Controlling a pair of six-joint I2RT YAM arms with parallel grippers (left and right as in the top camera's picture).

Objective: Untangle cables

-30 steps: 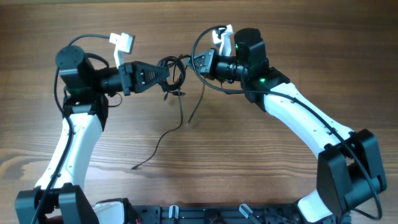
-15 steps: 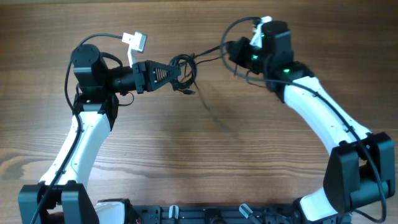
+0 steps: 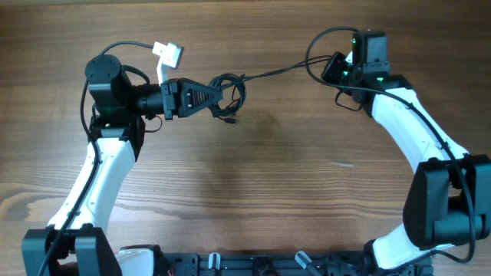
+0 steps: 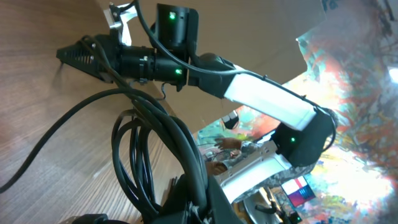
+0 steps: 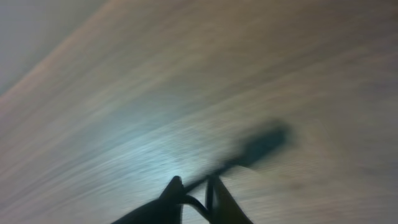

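Status: untangling under way, not finished.

My left gripper (image 3: 215, 93) is clenched on the cables (image 3: 231, 90). They sit as a knotted clump of loops at its tip, over the table (image 3: 253, 192), left of centre and toward the far side.

Two strands are drawn out of the clump and run rightward, nearly straight, to my right gripper (image 3: 330, 70). I cannot tell whether those jaws grasp the strands or have released them. The right wrist view is smeared with blur and shows only dark fingertips with a thin cord beyond them.

Judgement: two lengths are pulled out, but the loops at the left are wound together and have yet to be separated. More is left than done.

Materials: cords thin, black, round in section, smooth with a slight sheen, pliant enough to hold tight overlapping curves. Table is flat brown wood grain, matte.
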